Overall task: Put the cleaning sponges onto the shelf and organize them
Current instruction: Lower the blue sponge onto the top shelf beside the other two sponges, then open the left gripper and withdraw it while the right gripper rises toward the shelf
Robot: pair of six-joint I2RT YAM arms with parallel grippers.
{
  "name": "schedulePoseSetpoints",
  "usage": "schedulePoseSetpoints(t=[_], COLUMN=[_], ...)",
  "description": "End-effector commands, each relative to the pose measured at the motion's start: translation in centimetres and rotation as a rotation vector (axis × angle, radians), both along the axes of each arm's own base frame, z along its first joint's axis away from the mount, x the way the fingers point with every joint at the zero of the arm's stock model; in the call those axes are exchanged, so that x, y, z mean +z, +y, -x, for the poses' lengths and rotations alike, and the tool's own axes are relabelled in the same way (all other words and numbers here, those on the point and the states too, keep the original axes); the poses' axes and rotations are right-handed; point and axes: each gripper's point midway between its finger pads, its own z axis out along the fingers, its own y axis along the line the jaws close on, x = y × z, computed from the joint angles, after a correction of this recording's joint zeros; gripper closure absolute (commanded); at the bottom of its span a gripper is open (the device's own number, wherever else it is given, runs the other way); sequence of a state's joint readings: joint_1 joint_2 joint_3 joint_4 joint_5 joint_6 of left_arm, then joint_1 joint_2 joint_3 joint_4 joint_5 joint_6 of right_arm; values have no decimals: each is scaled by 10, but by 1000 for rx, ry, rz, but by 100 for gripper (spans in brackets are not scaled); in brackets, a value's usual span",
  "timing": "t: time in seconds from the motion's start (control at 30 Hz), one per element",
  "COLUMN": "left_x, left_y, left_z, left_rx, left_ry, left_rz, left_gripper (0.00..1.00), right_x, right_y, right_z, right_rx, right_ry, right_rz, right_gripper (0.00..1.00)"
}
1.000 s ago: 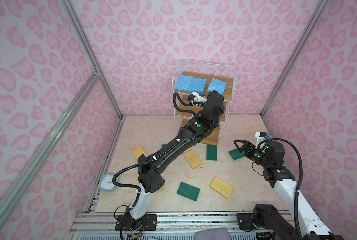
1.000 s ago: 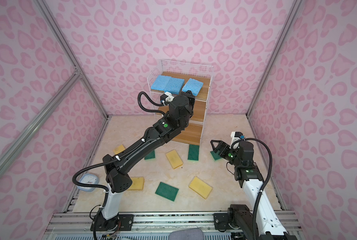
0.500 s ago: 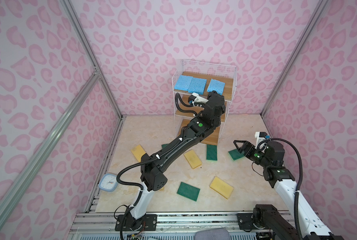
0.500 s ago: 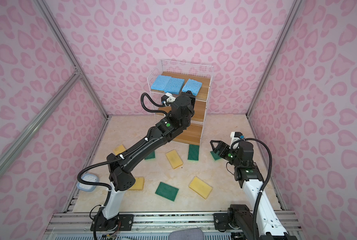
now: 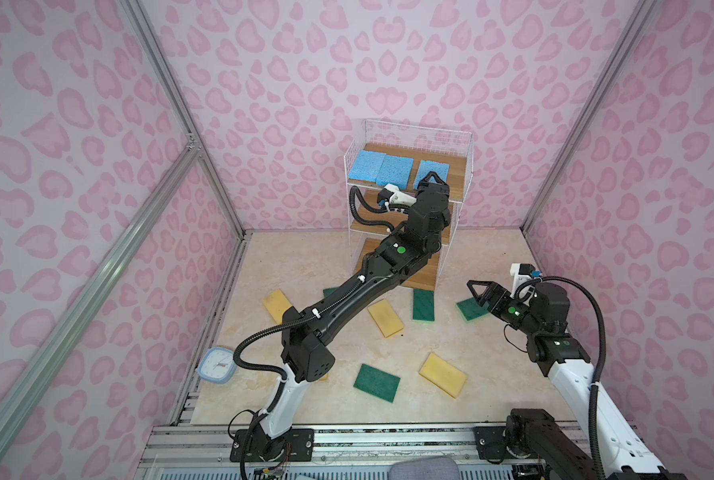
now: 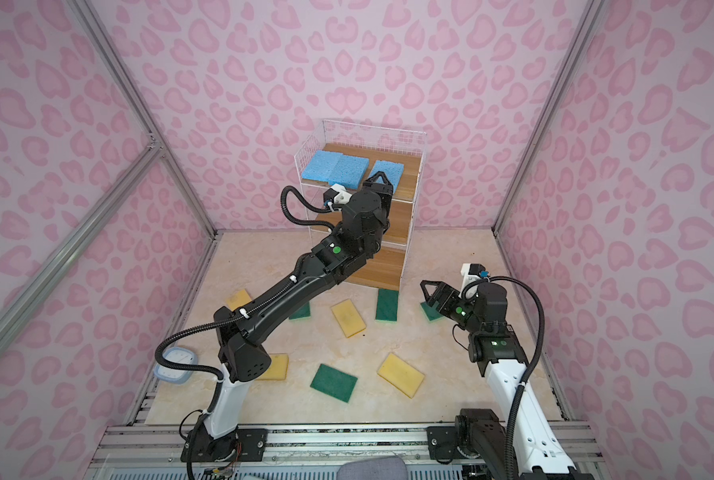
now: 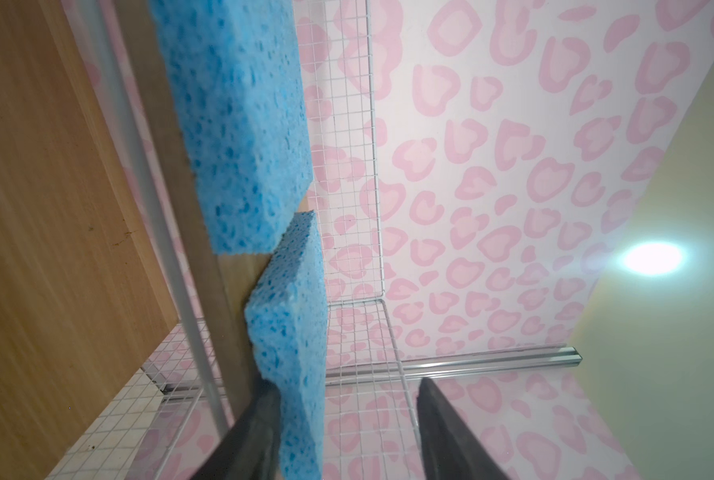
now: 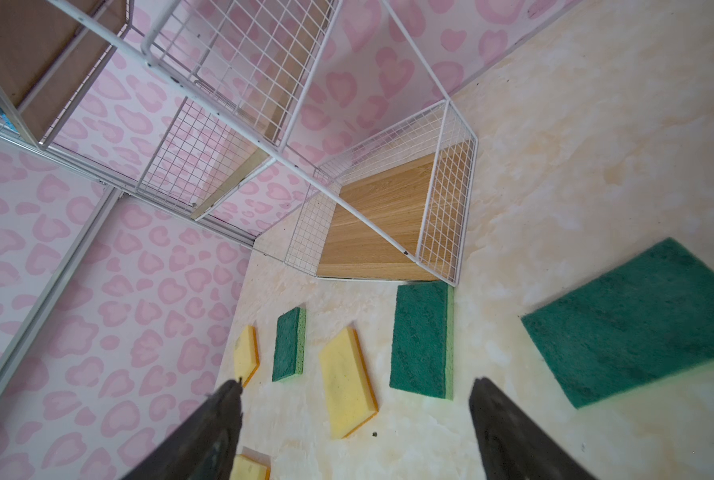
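A: How does the left claw (image 7: 347,382) stand?
B: Its jaws are apart. In the left wrist view one finger (image 7: 259,428) touches the end of a blue sponge (image 7: 290,332); the other stands clear of it.
A: Where does that sponge lie?
B: Flat on the top board (image 5: 458,166) of the shelf (image 5: 425,276), toward its right side in both top views. A middle blue sponge (image 5: 396,170) lies just beside it, and a left blue sponge (image 5: 365,163) touches the middle one.
A: And the right claw (image 5: 471,286)?
B: Its jaws are wide apart, with nothing between them. It hangs over the tabletop (image 5: 492,374), right of the shelf's foot, near a green sponge (image 5: 469,311).
A: What else lies on the tabletop?
B: A second green sponge (image 5: 423,304) lies in front of the shelf, a third green sponge (image 5: 376,382) nearer the front edge, and a fourth green sponge (image 6: 301,311) partly under the left arm (image 5: 347,299). A yellow sponge (image 5: 385,318) lies beside the second green one, a second yellow sponge (image 5: 442,375) beside the third. A third yellow sponge (image 5: 278,305) lies on the left, and a fourth yellow sponge (image 6: 276,368) sits partly behind that arm's elbow.
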State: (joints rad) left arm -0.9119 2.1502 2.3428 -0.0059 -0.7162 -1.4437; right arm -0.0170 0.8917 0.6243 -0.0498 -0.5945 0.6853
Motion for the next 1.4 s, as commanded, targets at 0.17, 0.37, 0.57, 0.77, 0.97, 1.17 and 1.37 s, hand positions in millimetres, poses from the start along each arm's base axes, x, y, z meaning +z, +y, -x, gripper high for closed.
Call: schedulePoseSetpoints(t=[0.17, 0.37, 0.57, 0.77, 0.97, 1.17, 1.37], left_x=[-6, 3, 4, 7, 12, 19, 3], left_y=[-15, -17, -10, 2, 17, 33, 80], left_z=[4, 13, 20, 30, 38, 55, 81], left_rx=[-54, -61, -44, -18, -1, -2, 44], left_ry=[-7, -34, -32, -31, -37, -65, -67], left_rz=[-64, -110, -165, -216, -249, -368, -500], left_gripper=[1, 2, 2, 2, 2, 2, 3], right_x=[5, 5, 7, 10, 13, 27, 63], right_y=[-2, -3, -2, -3, -3, -1, 18], right_z=[-4, -4, -4, -6, -5, -2, 1], right_rx=[-8, -13, -12, -17, -20, -29, -4], right_ry=[-21, -18, -18, -21, -23, -56, -120], right_rz=[12, 15, 14, 13, 21, 40, 134], right_gripper=[13, 13, 13, 13, 17, 27, 41])
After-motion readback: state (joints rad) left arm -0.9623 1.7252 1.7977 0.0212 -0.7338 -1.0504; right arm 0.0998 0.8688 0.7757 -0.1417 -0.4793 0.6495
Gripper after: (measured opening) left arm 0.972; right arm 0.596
